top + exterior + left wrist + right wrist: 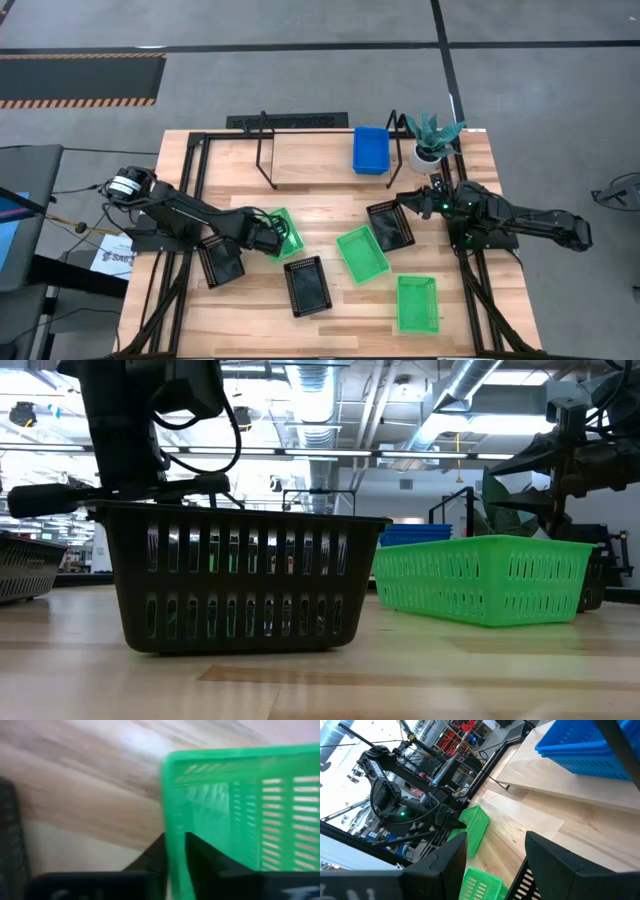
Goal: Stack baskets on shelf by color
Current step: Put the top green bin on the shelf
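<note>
My left gripper (268,236) (172,845) is shut on a green basket (287,232) near the table's middle left. That basket also shows tipped up in the right wrist view (475,827). My right gripper (408,205) (495,845) is open above the far right corner of a black basket (390,225); I cannot tell whether it touches it. The shelf (310,160) stands at the far edge with blue baskets (370,150) on its right end. Two more green baskets (362,252) (417,303) and two more black baskets (222,260) (307,285) rest flat on the table. My left gripper pinches the green basket's perforated side wall just below its rim (172,827), one finger (152,857) outside the wall and one finger (207,862) inside. The fingers come from the table's left. The basket sits tilted up on one side.
A white pot with a green plant (430,150) stands beside the shelf's right end. Black frame rails (195,170) run along the table's left and right sides. In the low view a black basket (235,575) stands nearest, with a green basket (480,575) behind it.
</note>
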Robot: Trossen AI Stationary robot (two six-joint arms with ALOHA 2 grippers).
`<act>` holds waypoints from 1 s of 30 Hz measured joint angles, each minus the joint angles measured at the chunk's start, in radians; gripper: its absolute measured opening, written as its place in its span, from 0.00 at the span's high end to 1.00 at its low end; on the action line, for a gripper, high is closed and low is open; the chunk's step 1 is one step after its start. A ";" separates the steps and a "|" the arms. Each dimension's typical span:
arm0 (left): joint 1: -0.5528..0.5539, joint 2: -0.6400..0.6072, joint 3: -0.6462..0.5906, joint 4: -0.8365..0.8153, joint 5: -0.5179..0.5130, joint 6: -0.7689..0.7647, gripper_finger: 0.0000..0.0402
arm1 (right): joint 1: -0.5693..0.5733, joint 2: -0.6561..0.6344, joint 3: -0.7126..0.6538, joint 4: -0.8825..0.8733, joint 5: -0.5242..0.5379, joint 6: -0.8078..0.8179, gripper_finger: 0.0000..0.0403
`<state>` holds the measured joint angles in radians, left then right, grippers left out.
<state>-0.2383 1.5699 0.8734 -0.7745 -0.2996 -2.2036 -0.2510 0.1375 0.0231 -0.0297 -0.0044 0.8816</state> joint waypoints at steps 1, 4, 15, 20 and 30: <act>0.007 0.001 0.000 0.006 -0.001 0.014 0.94 | 0.000 0.000 0.000 0.000 0.000 0.000 0.44; 0.027 -0.005 0.000 0.020 -0.011 0.029 0.98 | 0.000 0.000 0.000 0.000 0.000 -0.001 0.44; 0.165 -0.092 0.174 0.030 -0.100 0.290 1.00 | 0.000 0.000 0.000 -0.001 0.008 -0.041 0.44; 0.308 -0.082 0.357 0.027 -0.102 0.578 1.00 | 0.000 0.000 0.000 -0.001 0.008 -0.068 0.44; 0.661 0.092 0.667 -0.009 0.053 1.127 1.00 | -0.007 0.012 0.000 0.004 0.026 -0.032 0.44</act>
<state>0.4225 1.6619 1.5408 -0.7838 -0.2470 -1.0763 -0.2581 0.1491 0.0228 -0.0260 0.0221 0.8492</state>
